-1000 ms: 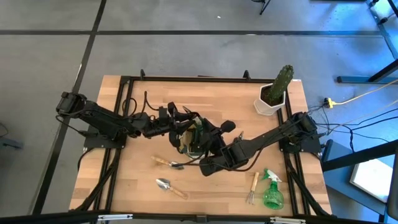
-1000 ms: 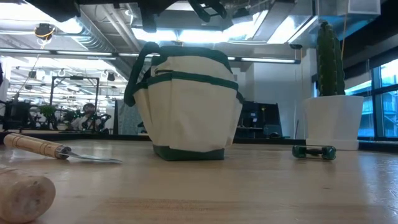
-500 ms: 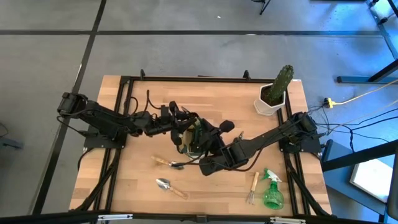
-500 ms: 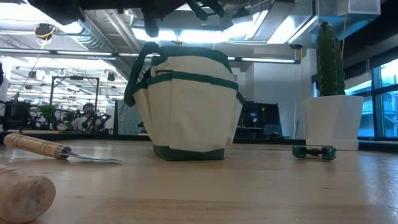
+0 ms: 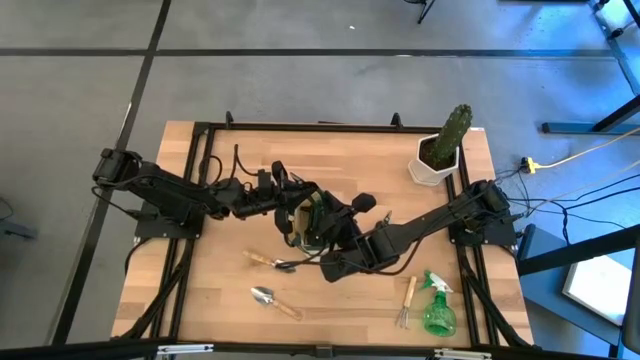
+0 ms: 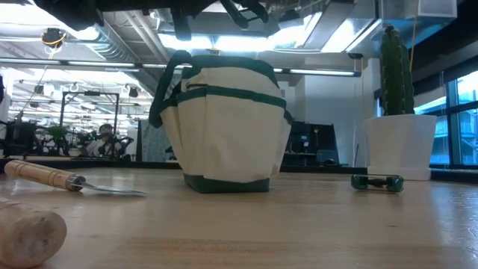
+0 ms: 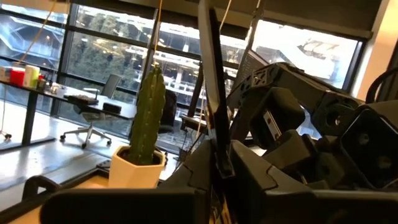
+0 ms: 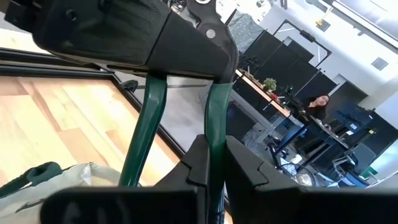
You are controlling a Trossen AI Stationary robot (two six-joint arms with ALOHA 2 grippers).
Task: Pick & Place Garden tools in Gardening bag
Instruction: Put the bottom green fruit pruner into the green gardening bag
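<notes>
The beige and green gardening bag [image 6: 228, 127] stands with its base on the table's middle [image 5: 296, 224]. My left gripper [image 5: 292, 196] comes from the table's left and my right gripper [image 5: 318, 215] from the right. Both sit above the bag's top, both shut on one pair of green-handled shears. A trowel [image 5: 275, 300] and another wooden-handled tool [image 5: 264, 261] lie near the front. A hand fork [image 5: 405, 300] and a green spray bottle [image 5: 436, 310] lie at the front right. A green-and-black tool [image 6: 377, 182] lies right of the bag in the low view. My left gripper pinches the shears between its two fingers, coming roughly level from the table's left. The shears show edge-on and straight. The bag's base stays on the table. My right gripper pinches one green handle of the shears between its two fingers, coming level from the table's right. That handle runs straight up to the left gripper's black body [image 8: 143, 37]. The shears' other handle is free.
A cactus in a white pot [image 5: 440, 155] stands at the far right corner. Black frame rails run along the table's left and right edges. Bare wood lies along the far edge and at the front middle.
My left gripper has shut on the green-handled shears, otherwise staying where it was. The bag and my right gripper have kept still.
</notes>
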